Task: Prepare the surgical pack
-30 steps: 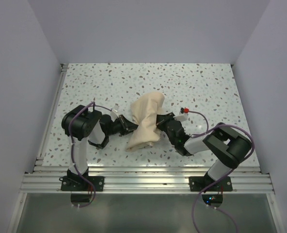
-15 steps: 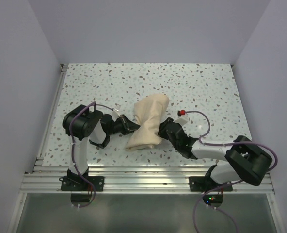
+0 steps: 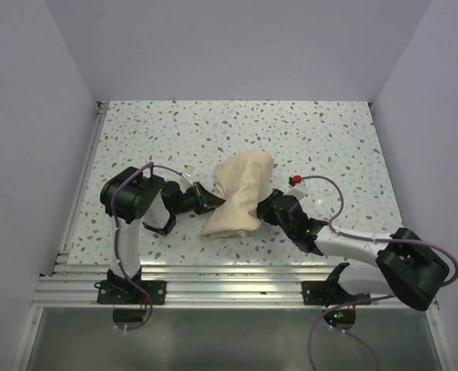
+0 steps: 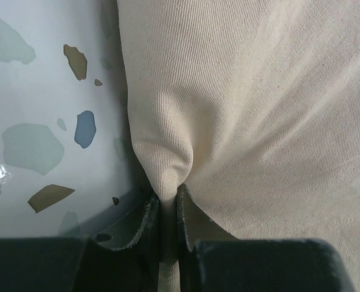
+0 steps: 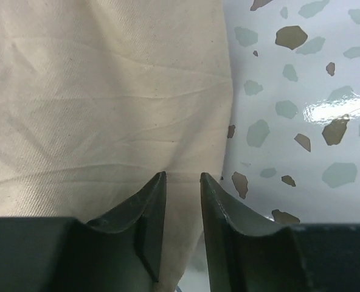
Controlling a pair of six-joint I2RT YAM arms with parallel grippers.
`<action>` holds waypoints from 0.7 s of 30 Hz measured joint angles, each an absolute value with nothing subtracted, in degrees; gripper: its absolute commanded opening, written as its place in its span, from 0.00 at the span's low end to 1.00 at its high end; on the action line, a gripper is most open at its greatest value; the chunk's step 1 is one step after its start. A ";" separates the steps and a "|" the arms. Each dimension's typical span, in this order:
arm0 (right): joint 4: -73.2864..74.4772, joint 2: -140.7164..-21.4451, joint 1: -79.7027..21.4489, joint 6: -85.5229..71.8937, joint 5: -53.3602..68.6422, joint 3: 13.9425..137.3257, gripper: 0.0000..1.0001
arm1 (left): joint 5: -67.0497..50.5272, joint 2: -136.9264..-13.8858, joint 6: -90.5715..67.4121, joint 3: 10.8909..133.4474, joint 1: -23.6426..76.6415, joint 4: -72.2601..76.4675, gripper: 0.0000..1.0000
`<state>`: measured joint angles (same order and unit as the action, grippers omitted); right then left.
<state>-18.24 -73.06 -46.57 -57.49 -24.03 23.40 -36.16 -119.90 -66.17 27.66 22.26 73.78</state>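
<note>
Cloth bundle (image 3: pixel 238 189) sits mid-desk (image 3: pixel 337 139), between both arms, waisted where they meet it. My left claw (image 4: pixel 168 201) is clamped on a pinched fold at its left flank, I judge to anchor it. Left arm is folded low. Right arm is bent, its elbow out to the right. Right claw (image 5: pixel 183 182) is at the bundle's right edge, jaws narrowly parted. It grips no cloth.

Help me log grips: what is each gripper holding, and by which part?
Left gripper pinches a fold on the left side of the tan cloth bundle. Right gripper straddles its right edge, nearly closed; it holds nothing.
</note>
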 measured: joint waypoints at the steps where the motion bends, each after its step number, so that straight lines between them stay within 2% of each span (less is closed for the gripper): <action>1: -17.50 -72.07 -45.95 -57.34 -23.53 23.31 0.36 | -36.18 -119.90 -66.17 27.66 22.26 73.78 0.00; 6: -11.73 -60.12 -41.45 -55.37 -20.91 21.23 0.56 | -36.23 -119.94 -66.15 27.66 22.26 73.80 0.00; 8: -8.32 -54.92 -41.19 -53.80 -19.94 21.28 0.60 | -36.23 -119.98 -66.15 27.68 22.26 73.80 0.00; 15: 3.95 -42.17 -41.19 -46.98 -14.44 22.44 0.60 | -36.25 -119.98 -66.15 27.68 22.26 73.80 0.00; 21: 10.55 -37.04 -41.23 -38.74 -6.22 27.09 0.57 | -36.25 -119.98 -66.15 27.70 22.26 73.80 0.00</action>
<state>10.55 -37.04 -41.23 -38.74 -6.22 27.09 -36.25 -119.98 -66.15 27.70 22.26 73.80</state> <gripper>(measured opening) 0.587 0.160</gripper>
